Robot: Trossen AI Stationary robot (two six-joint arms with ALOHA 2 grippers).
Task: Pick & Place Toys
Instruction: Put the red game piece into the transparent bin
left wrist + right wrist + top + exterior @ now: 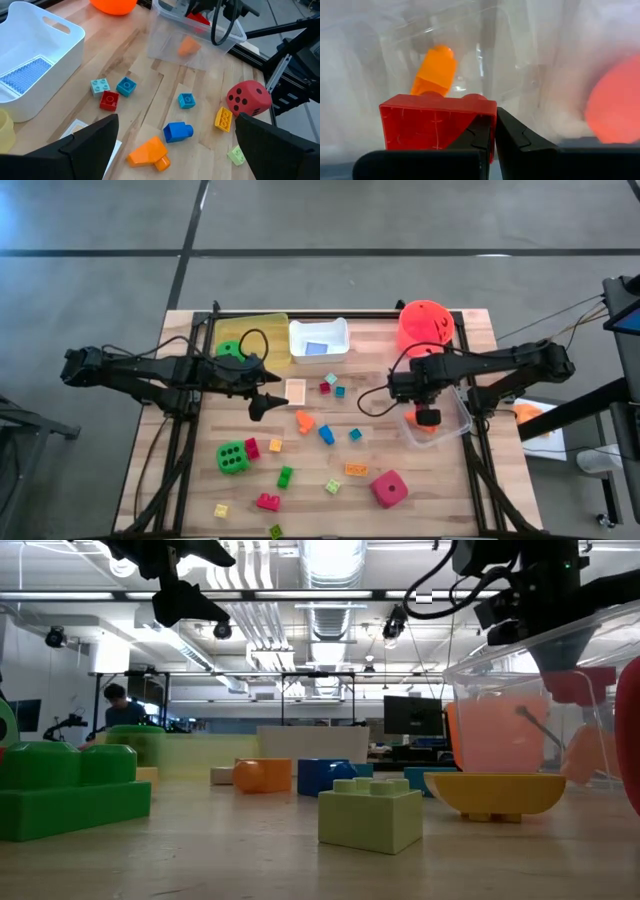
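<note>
The right gripper (428,418) hangs over the clear tray (455,426), its fingers pinched on a red brick (435,127), with an orange brick (434,70) lying in the see-through tray. The left gripper (262,406) floats wide open and empty above the pale wooden table (190,480), near a flat card (295,391). More smooth plastic bricks and dotted dice lie spread on the wood, and a big bright room shows behind.

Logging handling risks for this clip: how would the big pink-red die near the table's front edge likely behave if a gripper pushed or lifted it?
The pink-red die has rounded corners, so a push would probably tumble it rather than slide it. It looks matte, perhaps foam, so likely light and slightly squashy. It is far bulkier than the bricks, so fingers would need to open wide.
</note>
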